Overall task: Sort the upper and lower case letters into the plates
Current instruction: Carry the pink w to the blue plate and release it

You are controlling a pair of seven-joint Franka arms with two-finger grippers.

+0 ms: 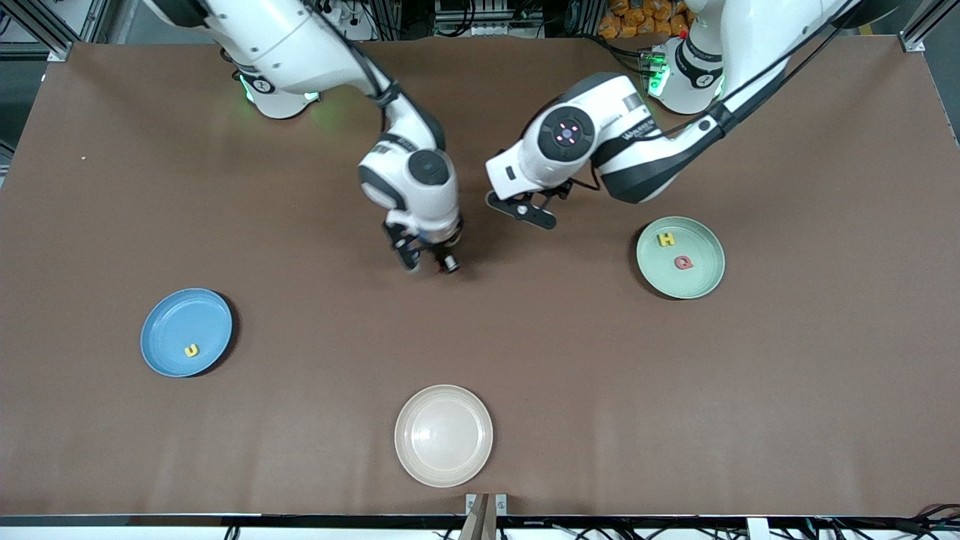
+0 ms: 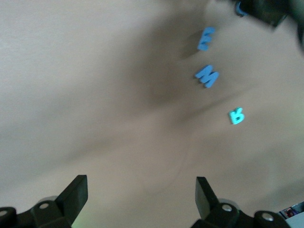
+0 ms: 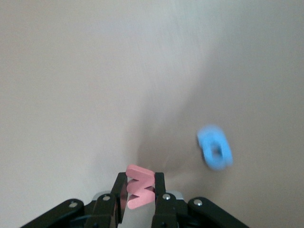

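Pink letter W (image 3: 139,192) clamped in right gripper (image 3: 140,190); three blue letters (image 2: 207,77) loose.

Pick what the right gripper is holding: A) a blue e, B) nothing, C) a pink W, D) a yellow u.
C: in the right wrist view the right gripper is shut on a pink W, while the yellow u lies in the blue plate.
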